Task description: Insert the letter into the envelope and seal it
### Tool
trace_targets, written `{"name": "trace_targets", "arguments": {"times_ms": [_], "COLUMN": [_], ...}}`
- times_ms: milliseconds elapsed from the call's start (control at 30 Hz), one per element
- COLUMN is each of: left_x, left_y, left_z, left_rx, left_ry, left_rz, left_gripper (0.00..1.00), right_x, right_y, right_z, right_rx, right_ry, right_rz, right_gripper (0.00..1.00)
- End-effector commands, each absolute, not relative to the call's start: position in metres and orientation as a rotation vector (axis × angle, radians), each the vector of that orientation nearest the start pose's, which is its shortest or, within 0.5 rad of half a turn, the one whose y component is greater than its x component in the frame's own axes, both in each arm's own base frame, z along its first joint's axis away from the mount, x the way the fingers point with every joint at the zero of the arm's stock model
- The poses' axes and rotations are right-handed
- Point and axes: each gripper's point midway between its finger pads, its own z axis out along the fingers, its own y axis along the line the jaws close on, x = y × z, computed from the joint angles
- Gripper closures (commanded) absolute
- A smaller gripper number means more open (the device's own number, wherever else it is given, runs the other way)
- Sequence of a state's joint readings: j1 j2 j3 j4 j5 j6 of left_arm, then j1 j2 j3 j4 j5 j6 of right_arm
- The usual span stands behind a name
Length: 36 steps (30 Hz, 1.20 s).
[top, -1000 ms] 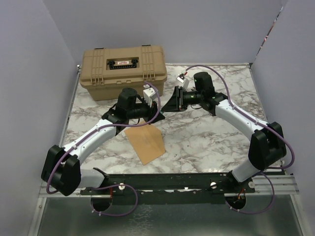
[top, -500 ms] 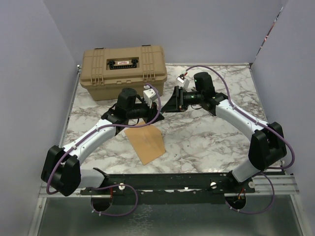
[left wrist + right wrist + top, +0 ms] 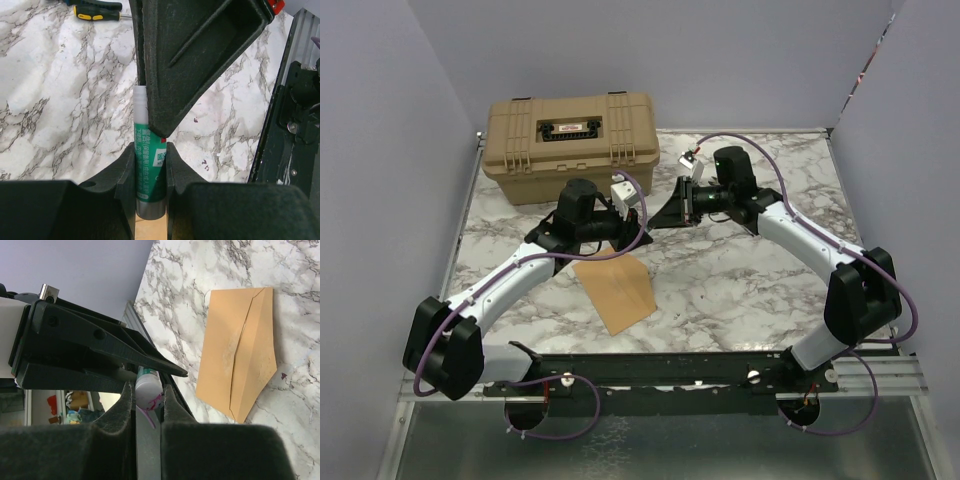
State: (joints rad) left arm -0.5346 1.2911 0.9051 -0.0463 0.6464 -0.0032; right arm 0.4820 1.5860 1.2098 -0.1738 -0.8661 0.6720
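Observation:
The orange-brown envelope (image 3: 615,291) lies flat on the marble table in front of the left arm, and its pointed flap (image 3: 257,357) shows in the right wrist view. The letter is hidden from every view. Above the table, my left gripper (image 3: 150,150) is shut on a green glue stick (image 3: 149,172). My right gripper (image 3: 148,392) faces it tip to tip and is shut on the stick's white cap (image 3: 148,385). Seen from above, the left gripper (image 3: 642,236) and the right gripper (image 3: 665,216) meet behind the envelope, hiding the stick.
A large tan case (image 3: 570,145) stands shut at the back left of the table. A yellow-and-black screwdriver (image 3: 97,10) lies on the marble beyond the left gripper. Purple walls close in both sides, and a black rail (image 3: 660,370) runs along the near edge.
The right gripper has closed onto the glue stick's end. The left arm and the envelope have stayed put.

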Motion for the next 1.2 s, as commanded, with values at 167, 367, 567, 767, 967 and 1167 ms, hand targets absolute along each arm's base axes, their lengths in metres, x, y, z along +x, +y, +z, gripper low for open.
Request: {"name": "trace_targets", "arguments": {"times_ms": [167, 367, 567, 767, 967, 1167], "left_x": [0.241, 0.231, 0.237, 0.255, 0.279, 0.294], "left_y": [-0.272, -0.266, -0.268, -0.271, -0.274, -0.273], "left_z": [0.190, 0.188, 0.194, 0.213, 0.243, 0.266], "left_rx": [0.991, 0.982, 0.971, 0.888, 0.718, 0.572], "left_ry": [1.852, 1.853, 1.847, 1.842, 1.810, 1.770], "left_rz": [-1.014, -1.023, -1.008, -0.976, -0.954, -0.953], "left_gripper": [1.00, 1.00, 1.00, 1.00, 1.00, 1.00], "right_x": [0.321, 0.334, 0.362, 0.390, 0.371, 0.363], "right_y": [0.280, 0.252, 0.229, 0.146, 0.093, 0.086], "right_z": [0.273, 0.300, 0.281, 0.177, 0.096, 0.059], "right_rx": [-0.272, -0.256, -0.208, 0.022, 0.193, 0.229], "right_ry": [2.105, 1.988, 2.088, 2.379, 2.519, 2.529], "right_rz": [1.590, 1.649, 1.338, 0.548, 0.099, 0.034], "right_gripper": [1.00, 1.00, 1.00, 1.00, 1.00, 0.99]}}
